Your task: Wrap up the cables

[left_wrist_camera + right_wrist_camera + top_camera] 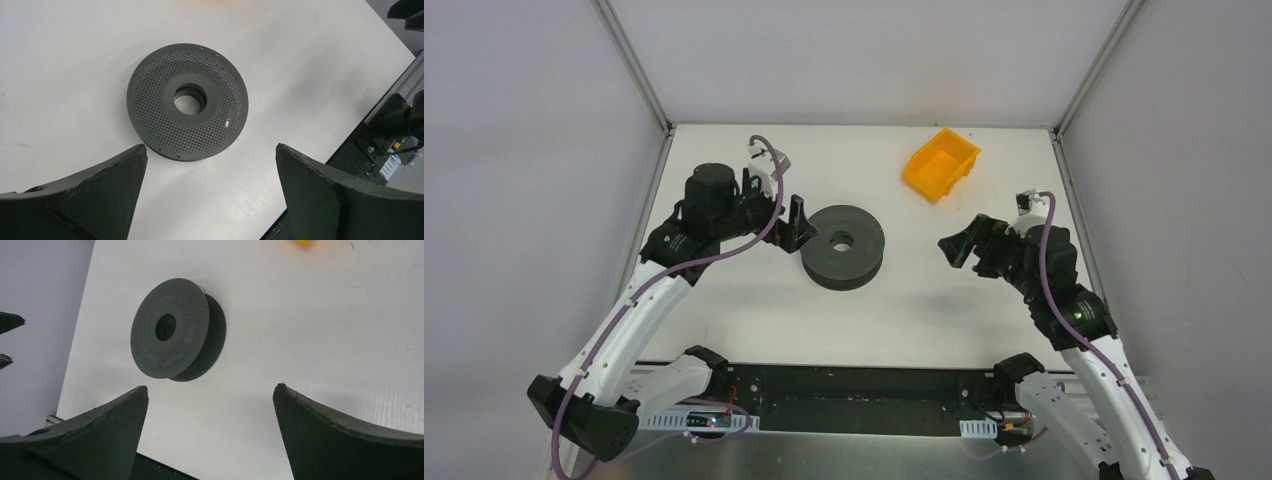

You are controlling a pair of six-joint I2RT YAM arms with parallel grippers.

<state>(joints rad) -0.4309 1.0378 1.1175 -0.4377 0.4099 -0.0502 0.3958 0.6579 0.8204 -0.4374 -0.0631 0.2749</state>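
1. A dark grey spool (864, 240) lay flat near the middle of the white worktop (924, 300), one perforated flange facing up and its centre hole open.
2. The cable was hard to make out. Only a faint, thread-thin curl showed at the spool's rim in the right wrist view (201, 289). Whether more of it was wound on the core could not be told.
3. The left tool (802, 225) sat just beside the spool's left edge, well above the worktop. It did not touch the spool.
4. In its wrist view the left tool (211, 147) stood wide open with nothing between its fingers (115, 185). The spool (165, 95) lay beyond the tips.
5. The right tool (956, 245) was to the right of the spool, apart from it, and pointed towards it.
6. In its wrist view the right tool (211, 387) was also spread wide and held nothing. The spool (150, 340) lay well beyond its fingers (330, 430).
7. An orange bin (962, 160) stood at the far side of the worktop, well apart from the spool and both tools.
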